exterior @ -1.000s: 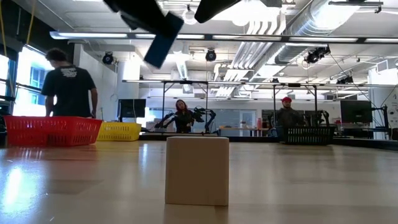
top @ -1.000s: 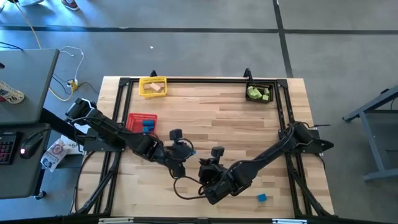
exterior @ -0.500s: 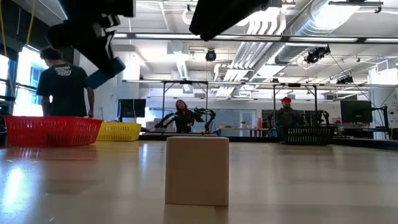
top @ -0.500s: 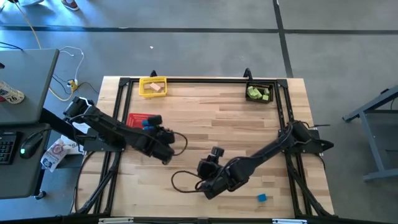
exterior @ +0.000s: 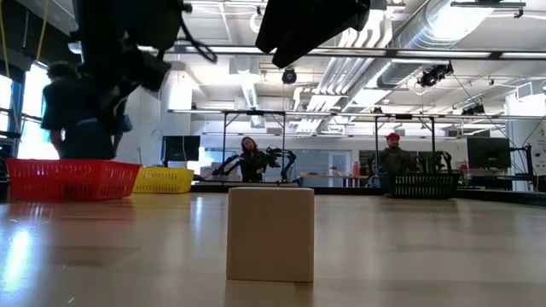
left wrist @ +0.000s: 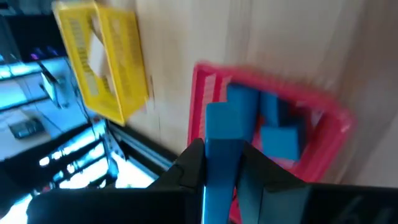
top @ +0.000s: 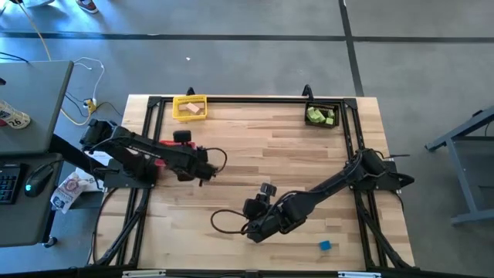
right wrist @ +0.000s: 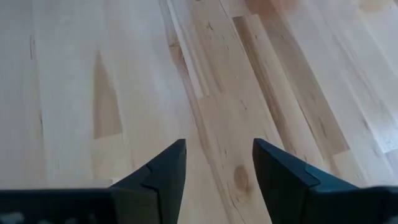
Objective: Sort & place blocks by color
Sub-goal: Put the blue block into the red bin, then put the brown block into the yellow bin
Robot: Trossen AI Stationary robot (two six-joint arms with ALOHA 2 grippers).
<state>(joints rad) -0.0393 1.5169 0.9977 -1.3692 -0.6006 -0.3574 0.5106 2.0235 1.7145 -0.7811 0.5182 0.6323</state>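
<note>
My left claw [left wrist: 222, 163] clenched on blue bar [left wrist: 225, 134] over red basket [left wrist: 198, 106], blue blocks [left wrist: 283, 138] already inside. Bar's light, stiff, smooth wood, so pinch flat sides mid-length. Right claw [right wrist: 216, 163] spread, empty, over bare desk [right wrist: 74, 56]

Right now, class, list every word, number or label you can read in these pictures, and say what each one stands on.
"16", as far as it can be made out: red figures on the white object at the high view's left edge.
Print on the packet lower down that side: too small to read.
Nothing else is legible.
</note>
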